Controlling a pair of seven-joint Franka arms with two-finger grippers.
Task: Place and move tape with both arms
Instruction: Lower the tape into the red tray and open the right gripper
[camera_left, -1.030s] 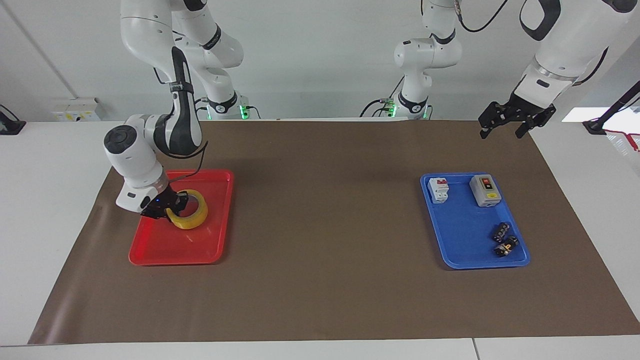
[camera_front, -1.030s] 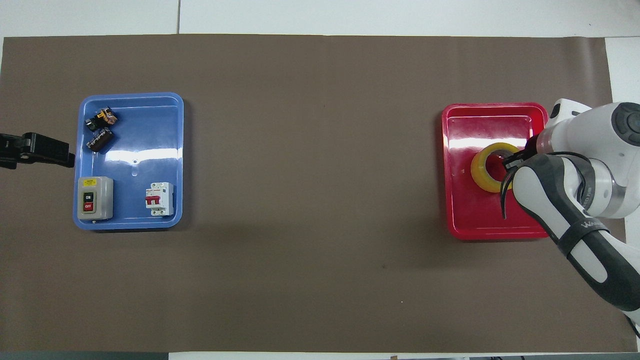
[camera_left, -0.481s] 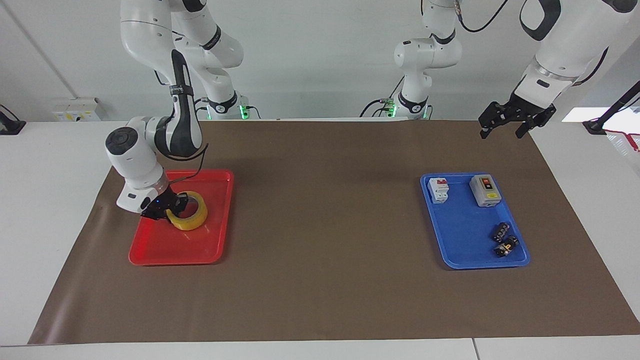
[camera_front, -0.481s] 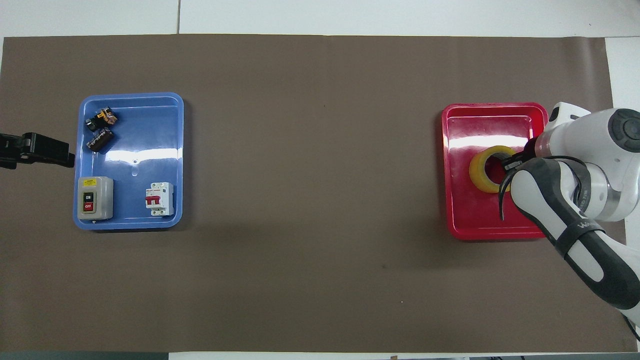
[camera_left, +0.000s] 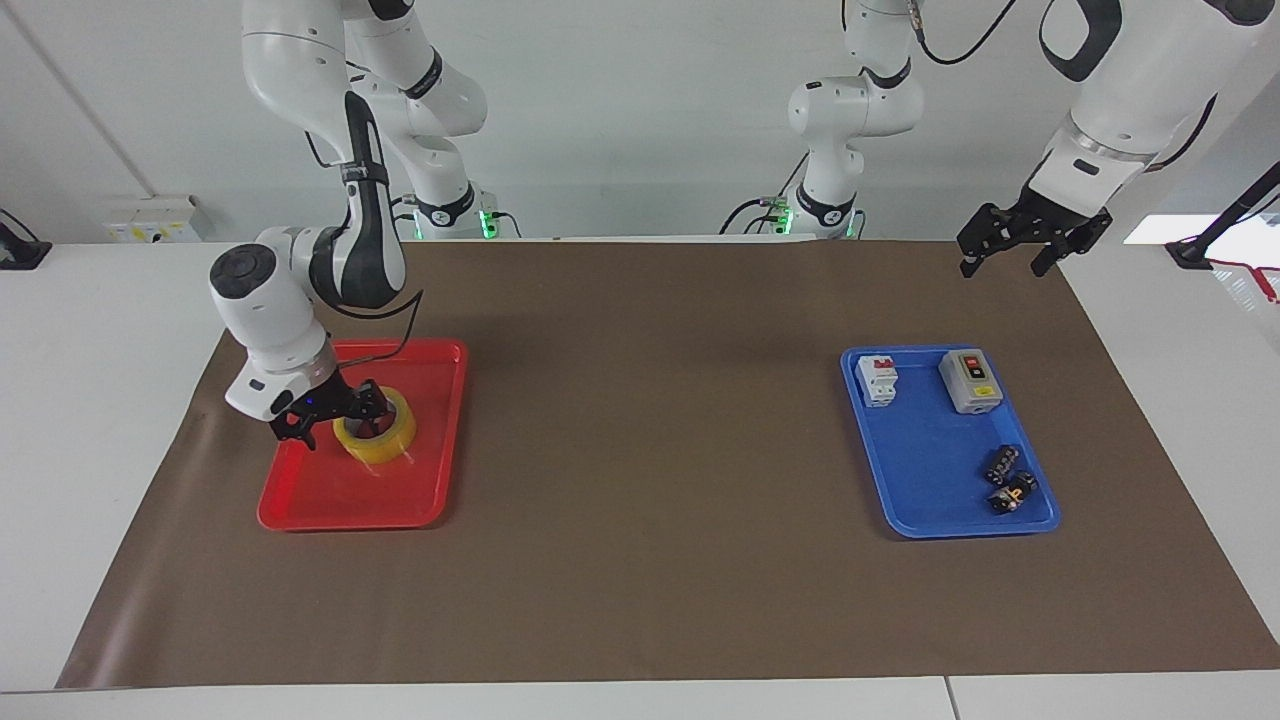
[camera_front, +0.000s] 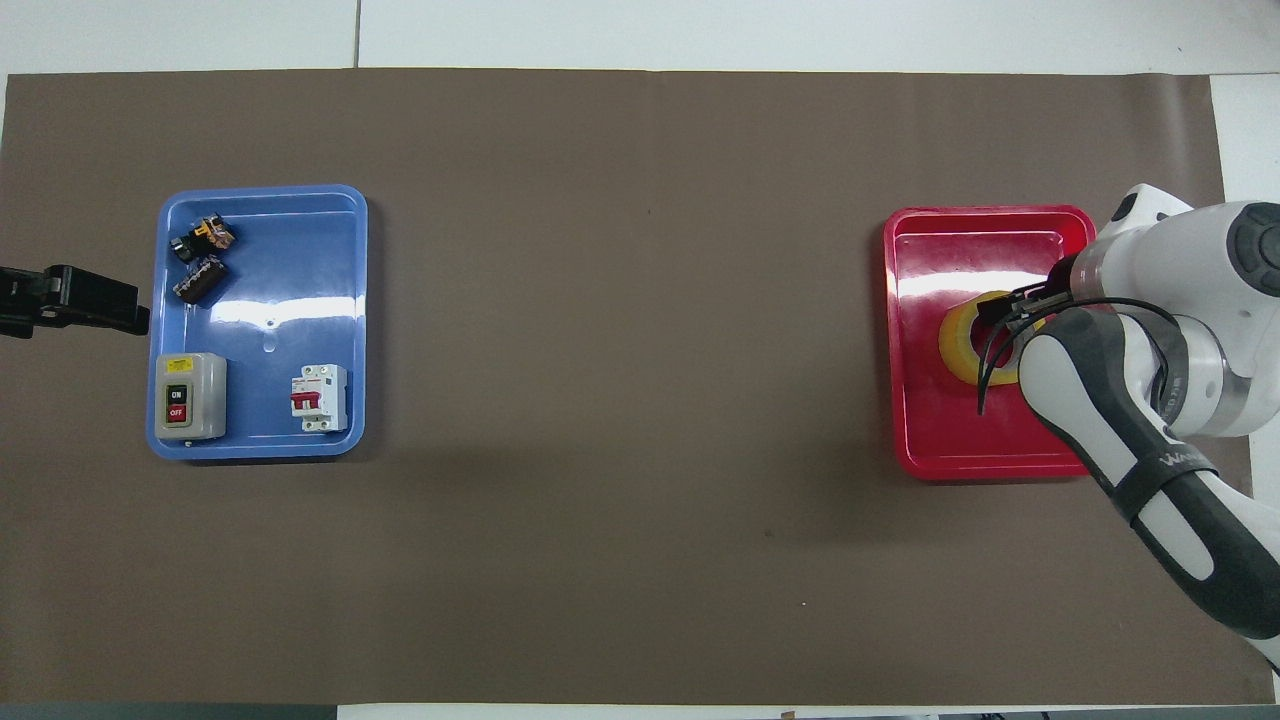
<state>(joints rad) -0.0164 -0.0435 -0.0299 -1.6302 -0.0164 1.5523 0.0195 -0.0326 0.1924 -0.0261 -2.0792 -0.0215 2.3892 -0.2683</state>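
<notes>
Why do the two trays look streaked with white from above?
Overhead view: room lights glare off the glossy red tray and blue tray, a bright band across each. Facing view: the same trays show almost no glare, and the arms cast soft, faint shadows on the brown mat.

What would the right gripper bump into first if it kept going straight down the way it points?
Most likely the tape. The right gripper points down over the red tray, jaws open around the roll's rim. Whether they touch it is unclear.
</notes>
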